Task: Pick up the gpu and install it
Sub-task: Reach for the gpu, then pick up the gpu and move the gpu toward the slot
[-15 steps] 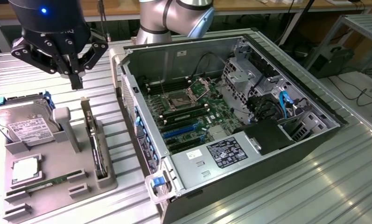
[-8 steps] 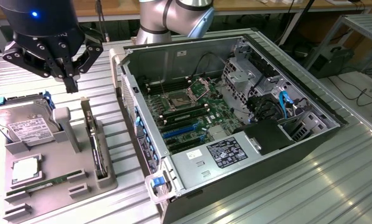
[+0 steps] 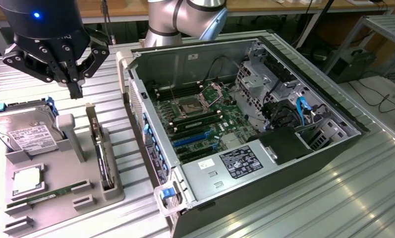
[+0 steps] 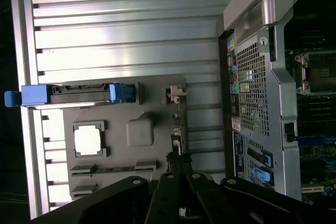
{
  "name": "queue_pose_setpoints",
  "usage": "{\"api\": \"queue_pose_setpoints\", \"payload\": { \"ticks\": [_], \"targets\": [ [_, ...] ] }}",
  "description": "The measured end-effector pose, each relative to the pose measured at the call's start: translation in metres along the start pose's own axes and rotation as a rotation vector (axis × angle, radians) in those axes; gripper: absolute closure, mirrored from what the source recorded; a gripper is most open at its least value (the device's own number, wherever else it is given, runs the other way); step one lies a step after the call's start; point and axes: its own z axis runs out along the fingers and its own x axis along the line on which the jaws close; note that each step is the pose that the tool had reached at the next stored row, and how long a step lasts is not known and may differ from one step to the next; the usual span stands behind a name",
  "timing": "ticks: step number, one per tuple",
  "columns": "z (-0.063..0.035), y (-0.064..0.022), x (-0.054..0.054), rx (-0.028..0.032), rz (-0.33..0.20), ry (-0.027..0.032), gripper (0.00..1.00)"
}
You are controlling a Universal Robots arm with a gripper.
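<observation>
Gripper [image 3: 76, 92] hangs with fingers pressed together, empty, above the gray holder tray [image 3: 65, 169]. The gpu [image 3: 100, 148] stands on its edge in this tray, beside the open computer case [image 3: 177, 62].

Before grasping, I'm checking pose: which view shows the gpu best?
The exterior view: the gpu stands on edge in the gray holder, its length visible. The wrist view gives its thin edge from above.

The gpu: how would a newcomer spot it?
Find the grey holder tray on the exterior view's left of the open computer case. The gpu stands on edge along the tray's case-side rim: a thin card, unlike the labelled hard drive and narrow RAM stick.
</observation>
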Motion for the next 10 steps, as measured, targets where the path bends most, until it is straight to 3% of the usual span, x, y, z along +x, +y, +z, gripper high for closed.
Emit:
{"api": "queue_pose_setpoints", "payload": {
  "ticks": [7, 10],
  "targets": [
    [0.0000, 0.0000, 0.0000, 0.0000, 0.000, -0.0001, 0.89],
    [0.0000, 0.0000, 0.0000, 0.0000, 0.000, 0.0000, 0.76]
  ]
}}
